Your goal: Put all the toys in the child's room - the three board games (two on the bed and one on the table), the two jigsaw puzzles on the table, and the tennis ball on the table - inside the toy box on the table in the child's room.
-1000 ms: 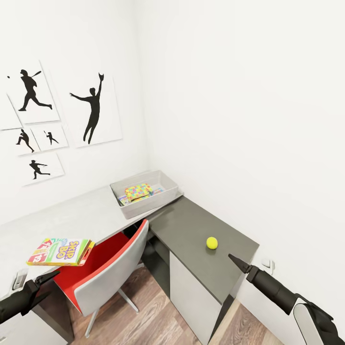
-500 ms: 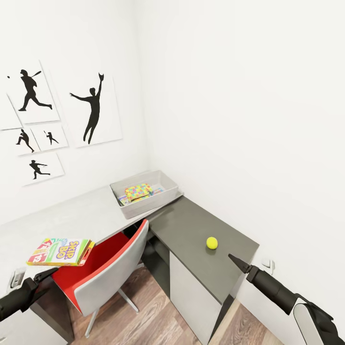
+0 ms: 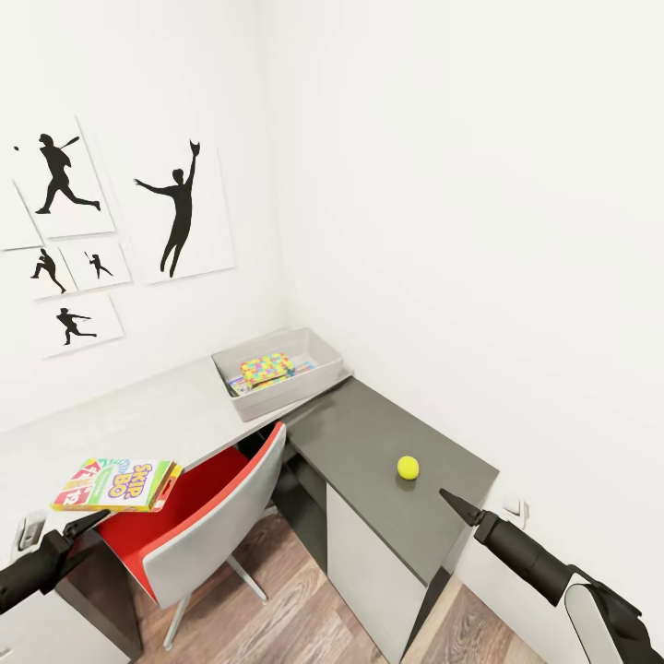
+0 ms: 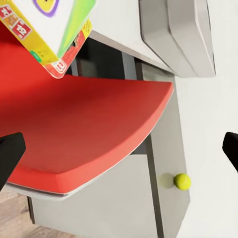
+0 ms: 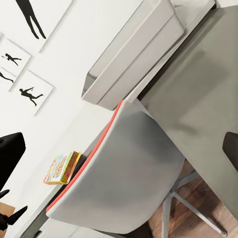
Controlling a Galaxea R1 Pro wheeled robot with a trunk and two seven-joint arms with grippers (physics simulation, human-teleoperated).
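On the white-topped part of the table point(image 3: 166, 410), close to its front edge at the head view's left, lies a board game point(image 3: 117, 484) whose lid reads "SKIP BO" in purple and yellow letters; its long axis runs roughly along that front edge and one corner juts slightly over it, above the red seat of a chair point(image 3: 207, 521). At the far end of the white top, against the wall corner, sits the toy box point(image 3: 318, 355), long axis angled toward the corner, with a multicolour jigsaw puzzle point(image 3: 265, 368) lying flat inside. Near the middle of the lower dark-grey section rests the tennis ball point(image 3: 408, 468), free of both arms. Left gripper point(image 3: 81, 528) hovers just below the game box with its fingers spread and holding nothing; right gripper point(image 3: 456, 505) points toward the chair back, with the ball outside its wrist view, and its jaws appear parted, though the angle makes that hard to judge. From the left wrist, the game box point(image 4: 47, 29) corner shows red number cards, the lettering too cropped to read, and the ball point(image 4: 182, 181) appears far off. From the right wrist, the box point(image 5: 62, 167) lies on the white top beyond the chair back.
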